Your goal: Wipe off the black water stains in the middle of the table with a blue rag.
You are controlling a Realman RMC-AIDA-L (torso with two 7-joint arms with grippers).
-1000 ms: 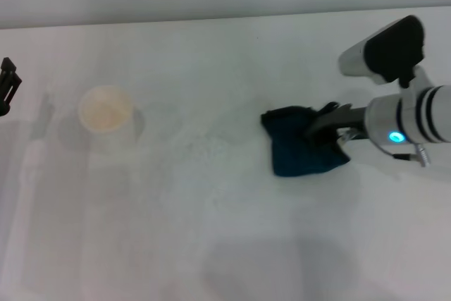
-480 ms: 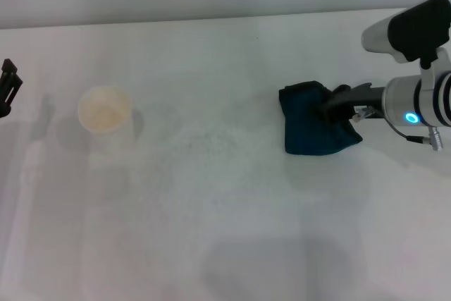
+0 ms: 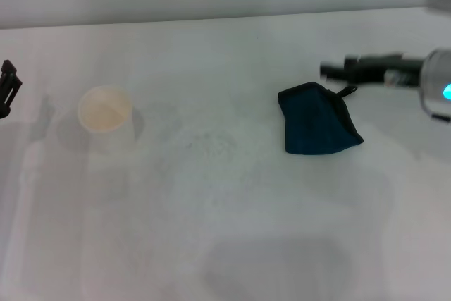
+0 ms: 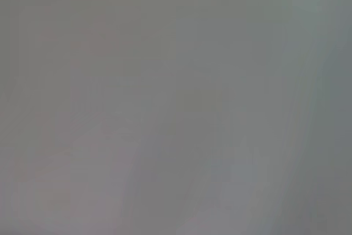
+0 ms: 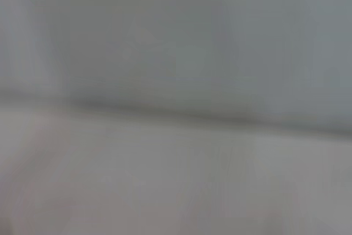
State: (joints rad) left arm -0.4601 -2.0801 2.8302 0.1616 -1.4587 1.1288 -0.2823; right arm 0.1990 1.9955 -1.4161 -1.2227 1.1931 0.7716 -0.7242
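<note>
the dark blue-teal soft rag lies right of the wide white table's middle. the right gripper, blurred and state untellable, hangs apart toward the far edge; the left gripper sits at the left edge.

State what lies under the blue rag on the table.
The blue rag lies flat on the white table, right of centre. Whatever is beneath it is covered; no dark stain shows around its edges. The right gripper is apart from it.
</note>
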